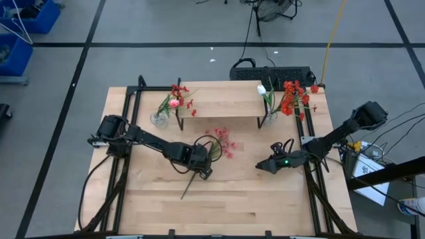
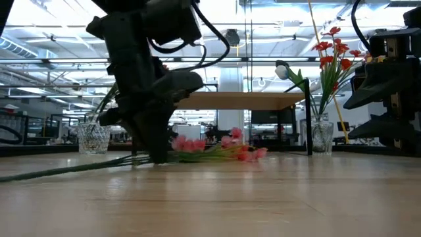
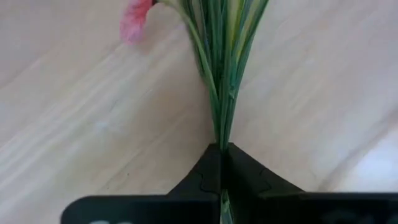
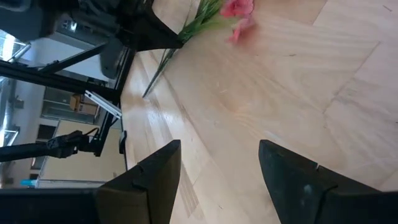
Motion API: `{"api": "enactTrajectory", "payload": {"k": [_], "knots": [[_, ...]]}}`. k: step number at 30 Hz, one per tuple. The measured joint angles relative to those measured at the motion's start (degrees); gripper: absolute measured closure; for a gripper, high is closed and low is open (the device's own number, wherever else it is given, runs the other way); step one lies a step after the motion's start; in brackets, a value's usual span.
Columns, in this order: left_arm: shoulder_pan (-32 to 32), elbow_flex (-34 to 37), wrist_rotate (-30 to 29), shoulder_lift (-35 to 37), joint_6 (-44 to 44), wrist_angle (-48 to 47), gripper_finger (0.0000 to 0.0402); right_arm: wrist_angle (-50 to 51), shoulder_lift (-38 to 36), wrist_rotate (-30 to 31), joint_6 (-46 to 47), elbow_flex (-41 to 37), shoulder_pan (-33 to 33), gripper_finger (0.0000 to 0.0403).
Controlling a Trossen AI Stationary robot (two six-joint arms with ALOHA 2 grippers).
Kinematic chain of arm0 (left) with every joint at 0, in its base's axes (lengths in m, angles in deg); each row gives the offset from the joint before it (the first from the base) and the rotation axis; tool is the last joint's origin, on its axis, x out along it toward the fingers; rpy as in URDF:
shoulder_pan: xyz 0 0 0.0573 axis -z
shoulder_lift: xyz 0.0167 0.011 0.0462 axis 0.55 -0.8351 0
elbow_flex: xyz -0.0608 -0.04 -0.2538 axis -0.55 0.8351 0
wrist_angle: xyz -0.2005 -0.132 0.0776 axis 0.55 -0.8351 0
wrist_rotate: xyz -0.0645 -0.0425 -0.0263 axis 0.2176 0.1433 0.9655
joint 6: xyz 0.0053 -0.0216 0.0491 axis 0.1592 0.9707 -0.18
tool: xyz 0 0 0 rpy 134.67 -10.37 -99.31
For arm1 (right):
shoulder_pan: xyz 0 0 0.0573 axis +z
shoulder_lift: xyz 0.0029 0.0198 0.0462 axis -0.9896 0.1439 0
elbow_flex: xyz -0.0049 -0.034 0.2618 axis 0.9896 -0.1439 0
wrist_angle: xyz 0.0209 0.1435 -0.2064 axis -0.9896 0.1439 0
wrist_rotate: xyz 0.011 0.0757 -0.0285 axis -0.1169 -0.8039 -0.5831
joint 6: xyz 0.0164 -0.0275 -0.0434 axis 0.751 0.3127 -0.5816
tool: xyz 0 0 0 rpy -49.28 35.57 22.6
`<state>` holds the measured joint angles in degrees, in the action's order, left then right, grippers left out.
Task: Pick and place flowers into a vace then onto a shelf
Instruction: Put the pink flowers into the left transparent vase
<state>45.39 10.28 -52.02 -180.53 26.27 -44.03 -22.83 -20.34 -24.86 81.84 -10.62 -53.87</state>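
A pink-blossomed spray [image 1: 211, 147] lies flat on the wooden surface [image 1: 252, 199] in front of the shelf [image 1: 219, 99], a bundle of thin green stems ending in soft pink flowers that fan out toward the shelf's middle, its bare stem trailing away from the shelf. The left gripper [image 1: 201, 166] is down on this spray, its fingers [image 3: 211, 174] pressed together around the stems just below where the green leaves spread.

The shelf is a pale board on thin black legs, standing at the far side of the surface. At its left end stands a clear glass vase [image 1: 159, 119] holding a pink bud [image 1: 174, 103] and small red blossoms on green stems that lean over the board. At its right end stands another glass vase [image 2: 322, 137] with a white tulip bud [image 1: 261, 89] and a tall red-flowered spray [image 1: 292, 98].

The right gripper [image 1: 265, 166] hovers low over the bare surface in front of the shelf's right end, well apart from the pink spray, its fingers [image 4: 155, 180] half open with nothing between them.
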Motion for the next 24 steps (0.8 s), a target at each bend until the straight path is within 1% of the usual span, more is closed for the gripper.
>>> {"api": "enactTrajectory", "payload": {"k": [4, 8, 15, 21, 24], "knots": [[1.4, 0.0, -1.5, 4.8, 1.6, 0.2, 0.0395, 0.7, 0.0, 0.0, -1.1, 0.0, 0.0, 0.0195], [3.4, 0.0, -8.5, 11.2, 4.6, 0.5, 0.0396, 1.0, 0.0, 0.0, -1.2, 0.0, 0.0, 0.0195], [7.0, -0.1, -25.6, 23.1, 7.1, 0.2, 0.0397, 2.4, 0.0, 0.0, -1.4, 0.0, 0.0, 0.0195], [10.4, -0.2, -41.3, 30.2, 0.1, -0.6, 0.0397, 4.1, 0.0, 0.0, -1.4, 0.0, 0.0, 0.0195], [11.7, -0.2, -49.4, 33.0, -4.8, -3.5, 0.0397, 4.6, 0.0, 0.0, -1.4, 0.0, 0.0, 0.0195]]}}
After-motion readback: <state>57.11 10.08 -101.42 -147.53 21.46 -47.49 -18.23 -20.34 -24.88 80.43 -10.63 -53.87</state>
